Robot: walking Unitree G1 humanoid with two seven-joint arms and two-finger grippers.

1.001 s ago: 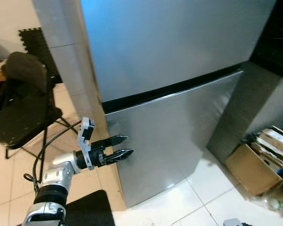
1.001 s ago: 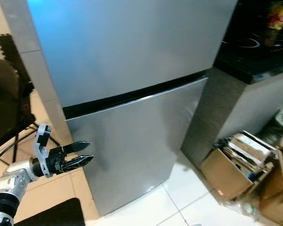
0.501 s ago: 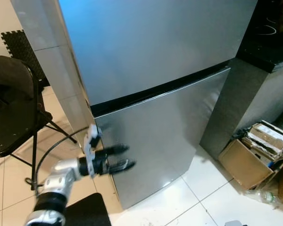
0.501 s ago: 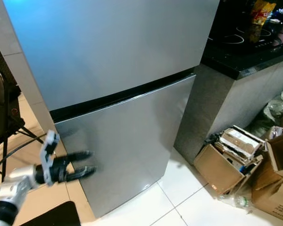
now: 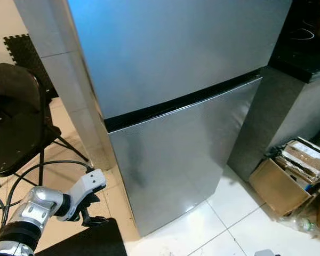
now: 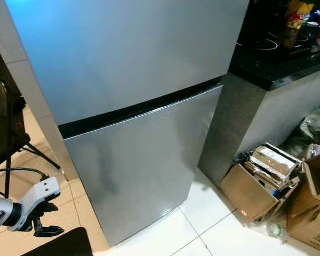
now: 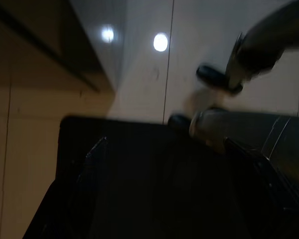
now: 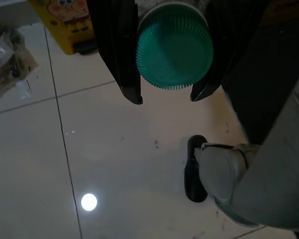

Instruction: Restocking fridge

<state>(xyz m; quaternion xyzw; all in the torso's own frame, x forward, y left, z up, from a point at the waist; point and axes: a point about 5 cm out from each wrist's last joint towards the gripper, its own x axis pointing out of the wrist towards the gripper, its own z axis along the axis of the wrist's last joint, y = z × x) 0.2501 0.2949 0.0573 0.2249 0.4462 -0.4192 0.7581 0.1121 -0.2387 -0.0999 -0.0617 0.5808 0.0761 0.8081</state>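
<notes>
The silver two-door fridge (image 5: 181,80) stands straight ahead with both doors closed; a black seam (image 5: 181,101) divides the upper door from the lower door (image 5: 170,160). My left gripper (image 5: 93,218) hangs low beside the fridge's left corner, pointing down at the floor, fingers open with nothing between them. In the right wrist view my right gripper (image 8: 167,97) is shut on a bottle with a ribbed green cap (image 8: 174,47), held above white floor tiles.
A black folding chair (image 5: 16,122) stands at the left, and a cable (image 5: 37,170) loops along my left arm. A grey counter (image 5: 288,101) adjoins the fridge on the right, with cardboard boxes (image 5: 288,176) below. A black mat (image 5: 90,240) lies at my feet.
My left gripper has dropped from pointing at the lower fridge door to hanging down near the floor. The fridge stays closed.
</notes>
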